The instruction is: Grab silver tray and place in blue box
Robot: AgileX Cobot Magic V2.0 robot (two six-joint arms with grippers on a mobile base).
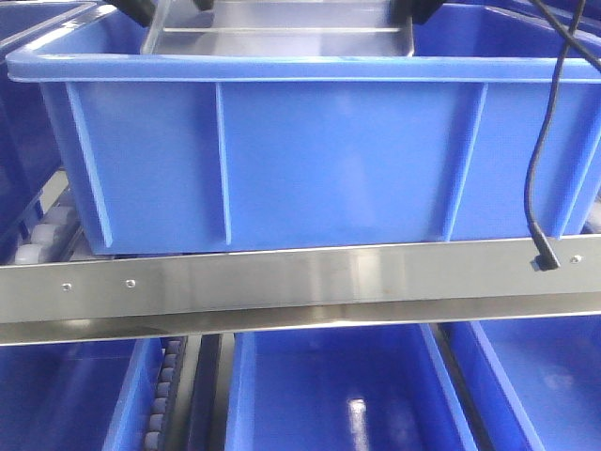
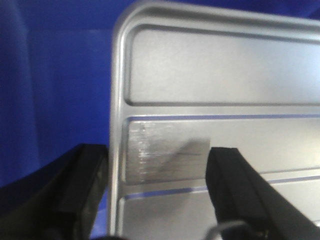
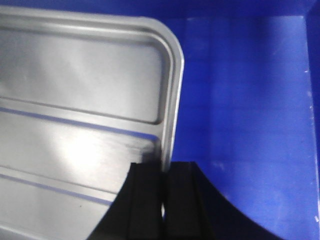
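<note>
**Front view: tray lowered into box, release only half done**

The silver tray (image 1: 282,33) sits inside the blue box (image 1: 310,160), top of frame. Right end effector (image 3: 163,200) pinches its rim; left end effector (image 2: 157,192) straddles the rim, spread wide.

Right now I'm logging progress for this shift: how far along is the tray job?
Done: the silver tray is picked up and sits over the blue box, partly below its rim. In hand: the right gripper pinches the tray's edge; the left gripper straddles the opposite rim, jaws apart. Left: lowering the tray to the floor of the box and releasing.
</note>
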